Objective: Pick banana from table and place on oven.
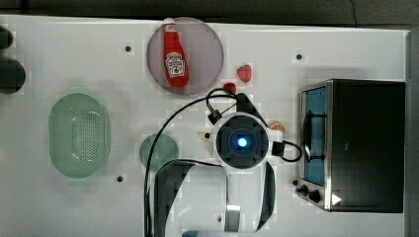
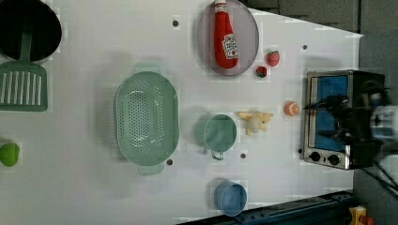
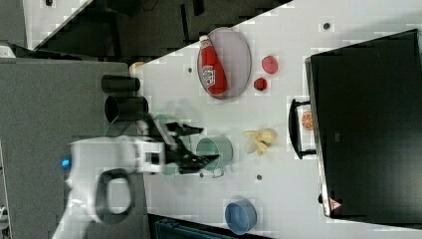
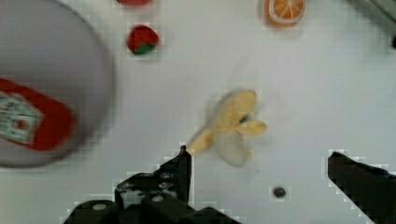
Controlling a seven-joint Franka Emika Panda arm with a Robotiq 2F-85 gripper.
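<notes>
Nothing grasped yet: pale cream-yellow peeled banana is lying on the white tabletop near the black-topped toaster oven; gripper is hovering above it, jaws wide apart. Pick and place are both pending.

White label on the red ketchup bottle, its lettering too small to read, bottle well apart from the gripper, white triangular warning sign on the toaster oven, symbol illegible

We saw a brightly, evenly lit white desk with soft shadows; the arm was motion-blurred in both side views, and blocky compression marked every picture.
</notes>
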